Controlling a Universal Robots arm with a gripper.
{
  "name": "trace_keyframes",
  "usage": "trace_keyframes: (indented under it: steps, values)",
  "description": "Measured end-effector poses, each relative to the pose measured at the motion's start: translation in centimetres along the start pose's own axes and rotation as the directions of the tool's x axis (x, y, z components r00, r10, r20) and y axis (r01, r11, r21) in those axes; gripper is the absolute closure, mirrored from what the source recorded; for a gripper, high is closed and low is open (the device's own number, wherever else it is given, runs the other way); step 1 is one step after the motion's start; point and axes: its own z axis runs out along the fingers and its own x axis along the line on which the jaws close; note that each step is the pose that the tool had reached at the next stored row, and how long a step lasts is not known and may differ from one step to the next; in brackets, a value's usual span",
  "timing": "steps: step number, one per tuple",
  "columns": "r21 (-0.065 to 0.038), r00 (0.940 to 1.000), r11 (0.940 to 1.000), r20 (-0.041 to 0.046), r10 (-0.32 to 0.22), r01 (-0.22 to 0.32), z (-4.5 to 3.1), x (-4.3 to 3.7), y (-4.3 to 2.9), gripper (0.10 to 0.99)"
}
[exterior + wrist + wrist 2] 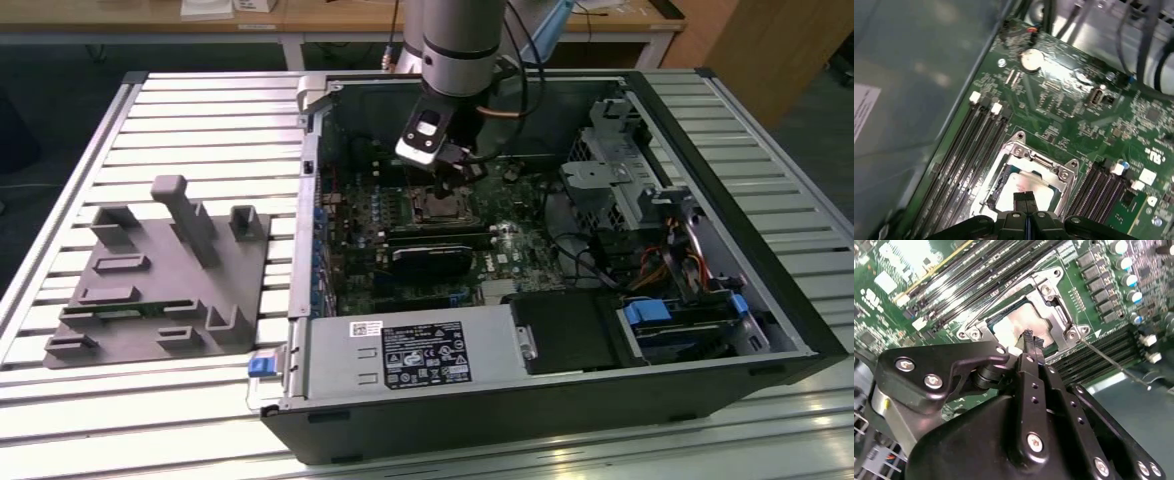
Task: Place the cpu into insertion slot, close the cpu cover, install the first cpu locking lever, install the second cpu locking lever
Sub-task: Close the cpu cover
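The arm (pixel 461 35) hangs in from the far side, its last links close to upright, wrist (pixel 447 100) aimed downward. The gripper (pixel 451 172) sits low, mid-scene. In the first wrist view its two black fingers (pixel 1019 201) are pressed flat together, tips side by side and level.

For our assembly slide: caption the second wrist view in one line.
Fingers shut, the gripper sits over the cpu in the insertion slot, the cpu cover framing it.

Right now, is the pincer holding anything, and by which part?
Nothing is held. The pincer is shut with nothing between its tips, poised over the cpu.
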Motion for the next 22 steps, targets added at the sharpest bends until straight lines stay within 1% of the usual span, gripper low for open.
trace_keyframes:
  steps: [3, 6, 9, 12, 13, 14, 17, 20, 22]
  values:
    - [0.001, 0.9985, 0.9985, -0.0008, -0.056, 0.056, 0.00, 0.00, 0.00, 0.980]
    - [0.002, 0.9940, 0.9940, -0.0015, -0.109, 0.109, 0.01, 0.00, 0.00, 0.980]
    - [0.003, 0.9864, 0.9864, -0.0023, -0.164, 0.164, 0.04, 0.00, 0.00, 0.980]
    - [0.004, 0.9762, 0.9762, -0.0031, -0.217, 0.217, 0.05, 0.00, 0.00, 0.980]
    - [0.004, 0.9722, 0.9722, -0.0034, -0.234, 0.234, 0.06, 0.00, 0.00, 0.980]
    - [0.004, 0.9650, 0.9650, -0.0040, -0.262, 0.262, 0.07, 0.00, 0.00, 0.980]
    - [0.005, 0.9491, 0.9491, -0.0049, -0.315, 0.315, 0.09, 0.00, 0.00, 0.980]
    - [0.006, 0.9305, 0.9305, -0.0059, -0.366, 0.366, 0.10, 0.00, 0.00, 0.980]
    - [0.006, 0.9168, 0.9168, -0.0065, -0.399, 0.399, 0.12, 0.00, 0.00, 0.980]
